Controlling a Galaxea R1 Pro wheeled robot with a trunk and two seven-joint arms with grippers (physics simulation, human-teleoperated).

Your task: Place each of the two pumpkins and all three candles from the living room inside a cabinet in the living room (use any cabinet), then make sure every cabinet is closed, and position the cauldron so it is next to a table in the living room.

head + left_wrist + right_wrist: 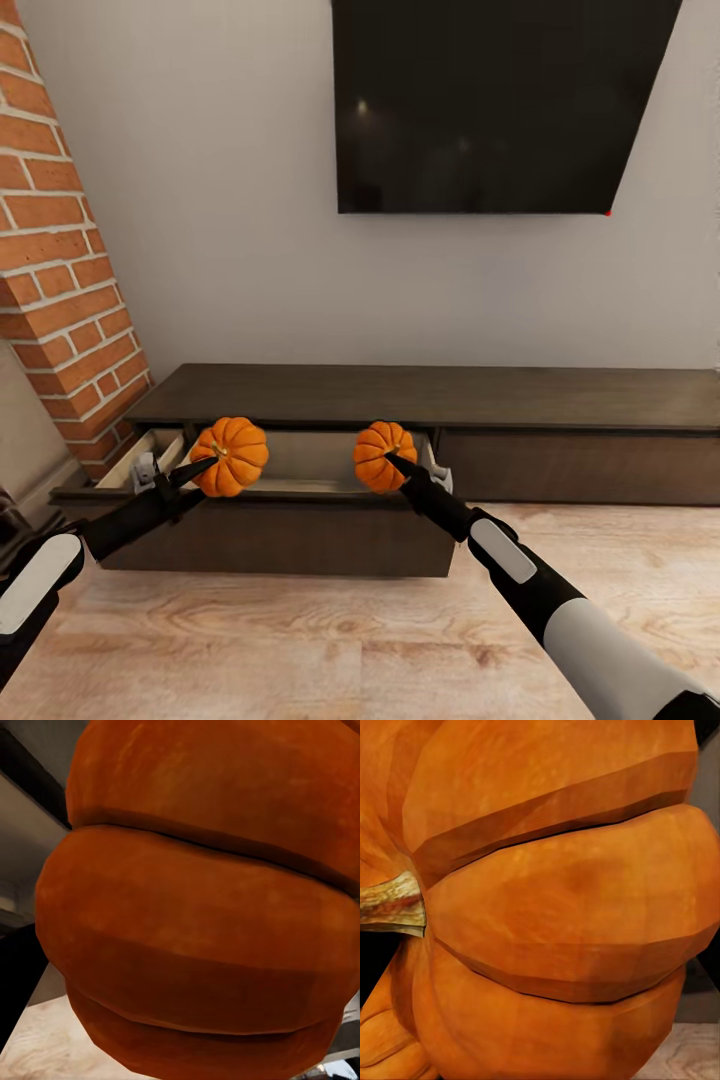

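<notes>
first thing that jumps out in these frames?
Two bright orange pumpkins, one held by each gripper over the open drawer of the low dark cabinet: the left pumpkin in the left gripper, the right pumpkin in the right gripper. A big black screen hangs on the wall above, with a red brick column at left.

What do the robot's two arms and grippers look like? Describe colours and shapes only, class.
Both arms are slim tubes in black, each carrying a rounded white panel on the forearm. The right arm widens into a pale grey segment nearer the body. Each narrows to a black wrist and a dark, pointed gripper: the left gripper and the right gripper. No cables or markings show.
</notes>
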